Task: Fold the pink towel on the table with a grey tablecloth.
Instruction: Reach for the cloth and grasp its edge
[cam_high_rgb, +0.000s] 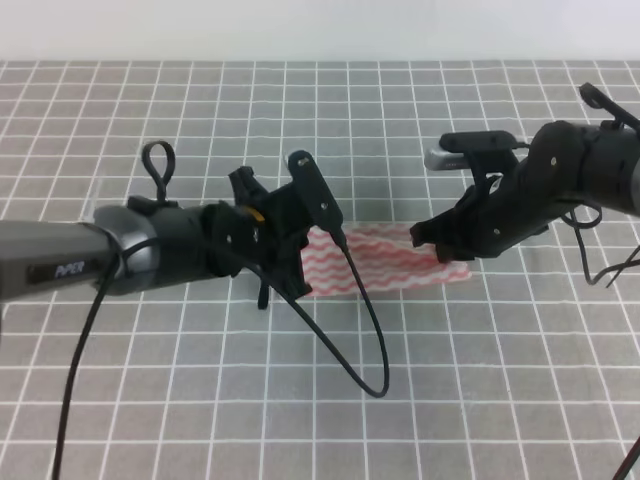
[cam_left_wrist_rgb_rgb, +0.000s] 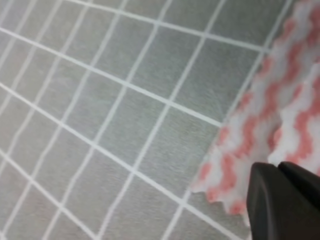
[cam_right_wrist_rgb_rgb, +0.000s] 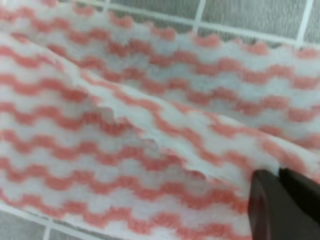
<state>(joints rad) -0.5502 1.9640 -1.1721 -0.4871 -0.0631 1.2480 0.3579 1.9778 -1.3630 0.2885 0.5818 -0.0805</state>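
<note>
Cloth is the whole matter here: the pink towel (cam_high_rgb: 385, 262) lies low on the grey-gridded surface (cam_high_rgb: 300, 110) near the middle of the overhead view, between the two arms, with a raised crease running across it in the right wrist view, so one layer seems already lapped over another; it looks thin, limp and nearly weightless, likely to sag, wrinkle and drag rather than hold a shape; the pinked zigzag border looks flimsy, so a pinch right on the teeth may slip or take only one layer.

The left end effector (cam_high_rgb: 300, 262) sits at the towel's left end; its wrist view shows dark fingertips (cam_left_wrist_rgb_rgb: 280, 202) over the near corner of the towel, seemingly closed on that edge, though the contact itself is hidden and I cannot tell for certain; the right end effector (cam_high_rgb: 445, 245) sits at the right end, its fingertips (cam_right_wrist_rgb_rgb: 282, 202) pressed together at the cloth, and appears to be grasping the towel there, judged rather than seen plainly.

Best holds, I judge, are the corners or just inside the border, both ends lifted evenly and moved slowly, since so soft a sheet will flop and shift on the tablecloth if one side leads.
</note>
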